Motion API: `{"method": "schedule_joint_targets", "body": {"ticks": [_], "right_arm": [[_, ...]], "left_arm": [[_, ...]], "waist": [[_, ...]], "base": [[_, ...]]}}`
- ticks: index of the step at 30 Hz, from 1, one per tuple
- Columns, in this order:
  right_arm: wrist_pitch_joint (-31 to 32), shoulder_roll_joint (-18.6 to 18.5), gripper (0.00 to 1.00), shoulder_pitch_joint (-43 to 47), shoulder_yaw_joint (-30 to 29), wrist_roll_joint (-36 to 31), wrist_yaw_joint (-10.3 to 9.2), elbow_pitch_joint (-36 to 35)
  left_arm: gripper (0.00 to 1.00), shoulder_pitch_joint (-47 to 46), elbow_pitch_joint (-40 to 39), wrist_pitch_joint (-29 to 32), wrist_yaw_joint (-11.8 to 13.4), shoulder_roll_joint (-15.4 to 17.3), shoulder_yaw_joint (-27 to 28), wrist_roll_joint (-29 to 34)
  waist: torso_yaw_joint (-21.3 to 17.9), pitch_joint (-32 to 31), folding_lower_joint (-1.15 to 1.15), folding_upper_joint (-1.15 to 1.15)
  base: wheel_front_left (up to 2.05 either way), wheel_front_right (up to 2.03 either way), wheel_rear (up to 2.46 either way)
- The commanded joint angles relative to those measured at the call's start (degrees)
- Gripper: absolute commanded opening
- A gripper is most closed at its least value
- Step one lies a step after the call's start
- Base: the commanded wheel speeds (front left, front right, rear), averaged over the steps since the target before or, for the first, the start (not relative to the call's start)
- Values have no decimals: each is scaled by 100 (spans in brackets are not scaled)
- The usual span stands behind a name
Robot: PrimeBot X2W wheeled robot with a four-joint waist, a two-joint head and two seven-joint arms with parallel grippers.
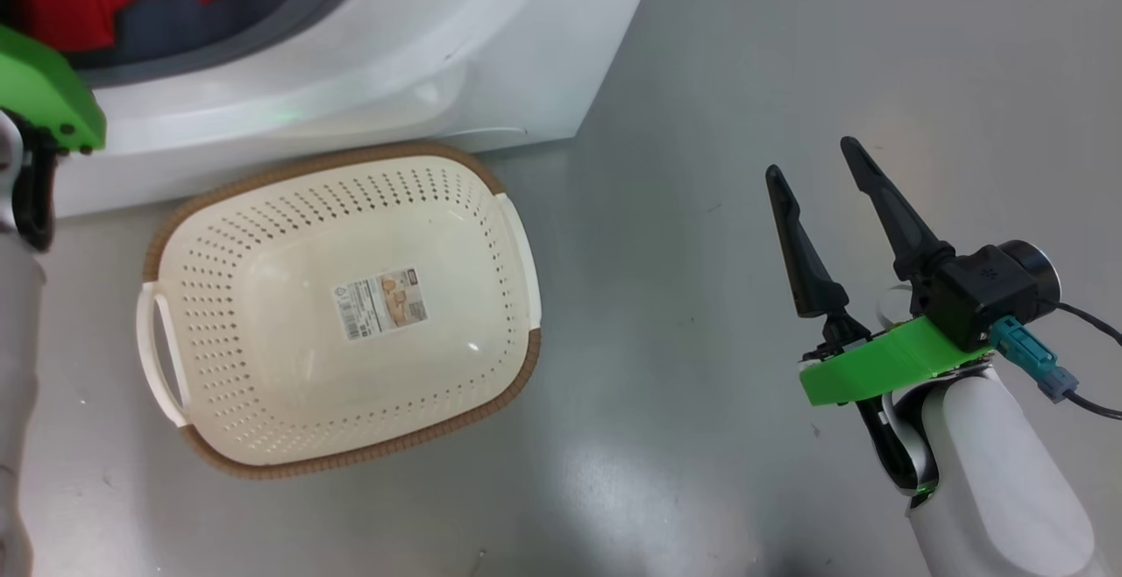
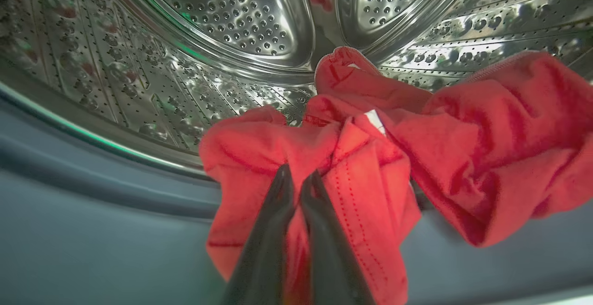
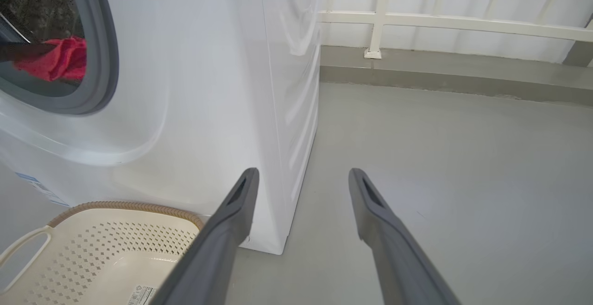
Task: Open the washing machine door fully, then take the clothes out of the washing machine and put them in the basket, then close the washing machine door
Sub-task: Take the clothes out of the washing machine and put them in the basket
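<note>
Some clothes [image 2: 486, 147] sit pinched in the left hand [image 2: 299, 175].

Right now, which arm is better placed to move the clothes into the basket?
Left. The left gripper is closed on the clothes inside the washing machine, so it likely only has to carry them to the basket. The right gripper hangs open over the floor, holding nothing.
</note>
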Motion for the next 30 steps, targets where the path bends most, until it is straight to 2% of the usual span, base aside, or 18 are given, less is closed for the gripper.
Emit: {"method": "schedule_joint_targets", "body": {"ticks": [1, 8, 14, 24, 30], "right_arm": [[-36, 14, 100, 85, 101, 51, 28, -105], [-36, 14, 100, 109, 22, -3, 28, -45], [-36, 14, 100, 163, -22, -28, 28, 11], [-36, 14, 100, 321, -128, 1, 28, 78], [-36, 14, 100, 431, -138, 33, 28, 107]], "left_arm": [[0, 125, -179, -104, -41, 272, 130, -60], [0, 672, -827, -292, -6, 292, 393, -227], [0, 1385, -1832, -299, 96, 255, 710, -258], [0, 2766, -3512, -300, 312, -76, 1009, -121], [0, 3367, -4132, -300, 390, -207, 1021, -19]], "waist": [[35, -92, 0, 0], [134, -347, 0, 0], [204, -627, 0, 0], [355, -1184, 0, 0], [412, -1455, 0, 0]], "base": [[0, 0, 0], [0, 0, 0], [0, 0, 0], [0, 0, 0], [0, 0, 0]]}}
